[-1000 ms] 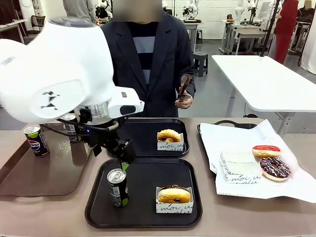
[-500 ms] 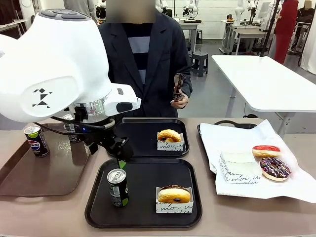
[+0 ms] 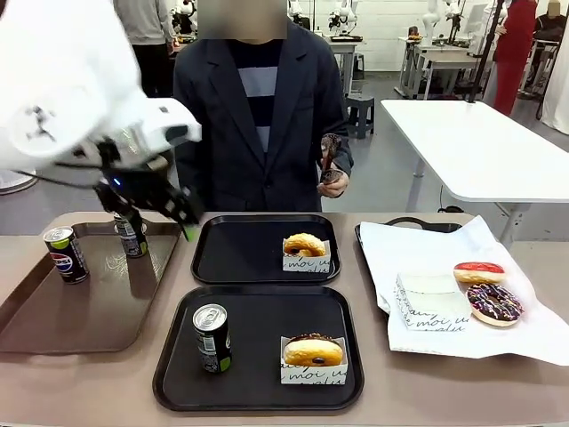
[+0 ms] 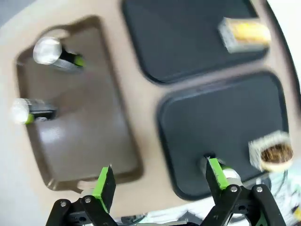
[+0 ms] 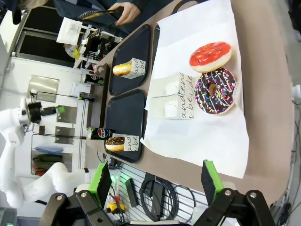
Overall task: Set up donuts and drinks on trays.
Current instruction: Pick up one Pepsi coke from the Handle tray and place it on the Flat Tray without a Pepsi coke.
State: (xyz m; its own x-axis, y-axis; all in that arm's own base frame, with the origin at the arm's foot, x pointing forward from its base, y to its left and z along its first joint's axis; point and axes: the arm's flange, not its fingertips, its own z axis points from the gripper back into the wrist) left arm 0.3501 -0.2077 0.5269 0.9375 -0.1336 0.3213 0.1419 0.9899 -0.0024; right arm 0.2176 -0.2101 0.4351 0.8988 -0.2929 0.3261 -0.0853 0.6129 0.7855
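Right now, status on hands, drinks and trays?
Left hand, right hand open. Near tray has can, donut; far tray, donut alone. Two cans on brown tray.

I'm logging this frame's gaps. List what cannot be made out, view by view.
Left wrist view: motion blur smears all print; the can on the near black tray sits partly behind the left hand.
Front view: the far can on the brown tray has its top hidden by that hand.
Front view: the dark tool the person holds is too small to name.
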